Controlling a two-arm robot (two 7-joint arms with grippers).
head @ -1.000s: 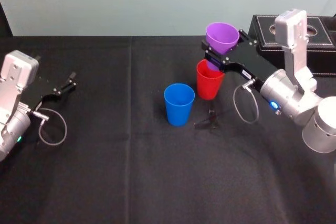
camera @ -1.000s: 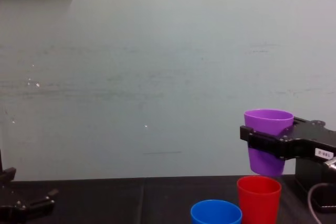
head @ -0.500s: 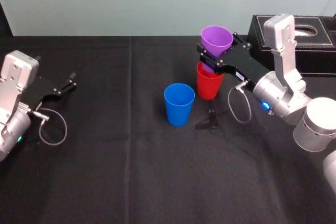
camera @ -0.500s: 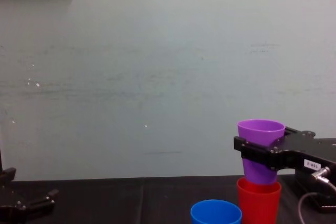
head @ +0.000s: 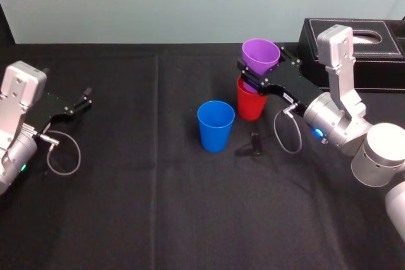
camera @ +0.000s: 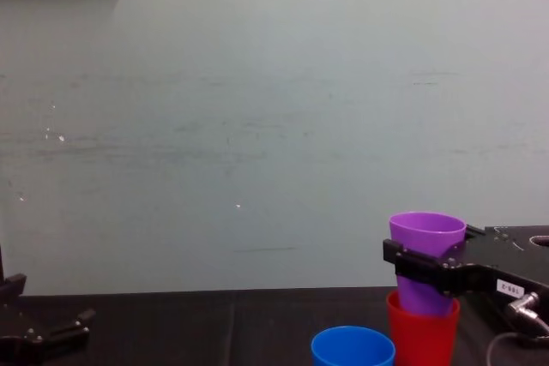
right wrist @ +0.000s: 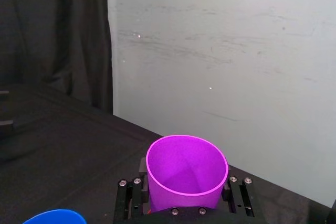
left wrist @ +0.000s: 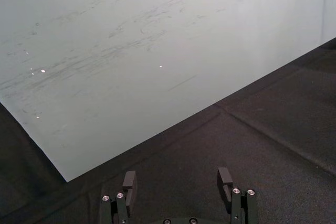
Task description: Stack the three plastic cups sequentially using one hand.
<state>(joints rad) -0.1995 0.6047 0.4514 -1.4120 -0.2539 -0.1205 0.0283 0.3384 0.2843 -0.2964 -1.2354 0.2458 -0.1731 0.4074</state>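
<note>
My right gripper [head: 261, 75] is shut on the purple cup [head: 260, 55], its fingers clasping the cup's sides [right wrist: 186, 174]. The purple cup's lower part sits inside the red cup [head: 250, 104], which stands upright on the black table; the chest view shows the purple cup [camera: 425, 259] partly sunk into the red cup [camera: 420, 332]. The blue cup [head: 216, 124] stands upright just left of and nearer than the red one, apart from it, and the blue cup [camera: 352, 347] also shows low in the chest view. My left gripper [head: 81, 100] rests open at the far left [left wrist: 178, 184].
A black stitched box [head: 364, 45] stands at the back right, behind my right arm. A small dark object [head: 252, 145] lies on the cloth just in front of the red cup. The black tablecloth [head: 152, 207] stretches open in the middle and front.
My right gripper has lowered the purple cup from above the red cup down into its mouth. The left arm has stayed still.
</note>
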